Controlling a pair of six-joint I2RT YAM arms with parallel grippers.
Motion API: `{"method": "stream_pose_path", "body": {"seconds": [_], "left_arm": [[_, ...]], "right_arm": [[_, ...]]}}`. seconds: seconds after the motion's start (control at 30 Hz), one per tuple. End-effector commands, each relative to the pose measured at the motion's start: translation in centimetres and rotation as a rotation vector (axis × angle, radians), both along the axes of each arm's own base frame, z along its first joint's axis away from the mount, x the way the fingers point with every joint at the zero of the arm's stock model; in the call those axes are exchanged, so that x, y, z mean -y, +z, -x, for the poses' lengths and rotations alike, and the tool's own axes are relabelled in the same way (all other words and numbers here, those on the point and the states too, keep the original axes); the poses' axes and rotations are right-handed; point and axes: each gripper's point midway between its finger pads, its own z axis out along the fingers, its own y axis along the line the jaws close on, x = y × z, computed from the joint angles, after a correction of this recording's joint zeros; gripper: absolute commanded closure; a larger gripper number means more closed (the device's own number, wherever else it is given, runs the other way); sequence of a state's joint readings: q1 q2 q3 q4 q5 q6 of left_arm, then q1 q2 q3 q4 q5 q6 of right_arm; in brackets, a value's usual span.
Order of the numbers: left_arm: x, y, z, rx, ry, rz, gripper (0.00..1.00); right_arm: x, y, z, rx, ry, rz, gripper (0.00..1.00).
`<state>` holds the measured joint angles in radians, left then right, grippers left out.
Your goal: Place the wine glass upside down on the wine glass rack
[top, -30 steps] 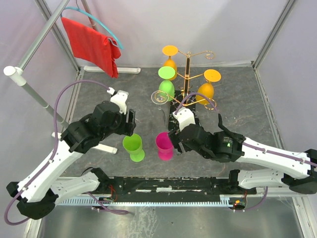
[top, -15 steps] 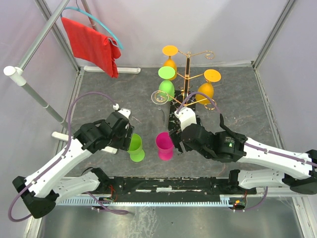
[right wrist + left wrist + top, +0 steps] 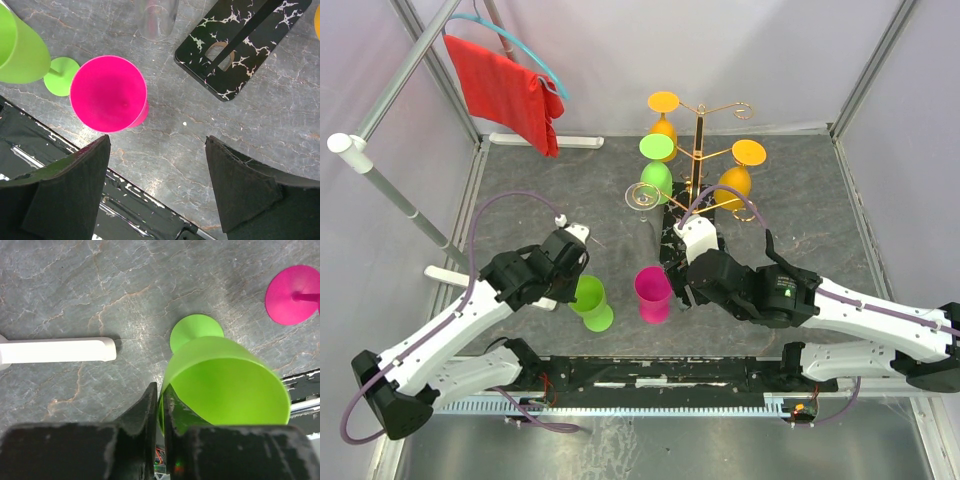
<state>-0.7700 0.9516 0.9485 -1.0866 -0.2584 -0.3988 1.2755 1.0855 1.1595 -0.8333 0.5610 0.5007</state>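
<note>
My left jaws are clenched on the rim of the green glass point(image 3: 225, 385), which stands with its foot on the table point(image 3: 75, 290). My right jaws are released, above the pink glass point(image 3: 107, 92). The rack point(image 3: 698, 150) stands at the table's far side.

Two green glasses point(image 3: 588, 296) point(image 3: 656, 181), two orange point(image 3: 734, 186) point(image 3: 663, 128), one pink point(image 3: 652, 292), perhaps one clear point(image 3: 156, 20)

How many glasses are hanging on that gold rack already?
4, all upside down: the back orange glass high up, the green glass on the left side, the right orange glass lower, a clear glass at the front left. I see none hidden.
</note>
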Motion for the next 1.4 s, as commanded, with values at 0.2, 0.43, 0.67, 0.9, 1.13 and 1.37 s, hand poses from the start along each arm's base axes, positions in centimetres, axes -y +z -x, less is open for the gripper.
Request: {"method": "stream_pose_path", "body": {"seconds": [0.2,0.43,0.67,0.9,1.13,1.37], "left_arm": [[-1.4,8.1,-2.1,0.244,0.129,0.095,0.97],[-7.1,18.7,-3.1,0.553,0.322,0.080,0.97],[-6.3,28.2,-4.8,0.826,0.257,0.210,0.97],[-2.1,34.8,-6.2,0.960,0.090,0.365,0.97],[4.7,37.8,-4.9,0.909,-0.142,0.657,0.97],[7.6,36.6,-3.6,0.826,-0.249,0.776,0.97]], "right_arm": [[-0.4,1.8,-0.3,0.025,-0.014,-0.051,0.17],[-0.6,2.8,-0.3,0.030,-0.011,-0.081,0.17],[-1.2,6.6,-0.9,0.100,0.001,-0.175,0.16],[-2.5,12.4,-1.9,0.320,0.105,-0.281,0.10],[-3.1,19.6,-1.2,0.607,0.247,-0.479,0.01],[-2.5,22.3,-2.0,0.726,0.207,-0.492,0.00]]}}
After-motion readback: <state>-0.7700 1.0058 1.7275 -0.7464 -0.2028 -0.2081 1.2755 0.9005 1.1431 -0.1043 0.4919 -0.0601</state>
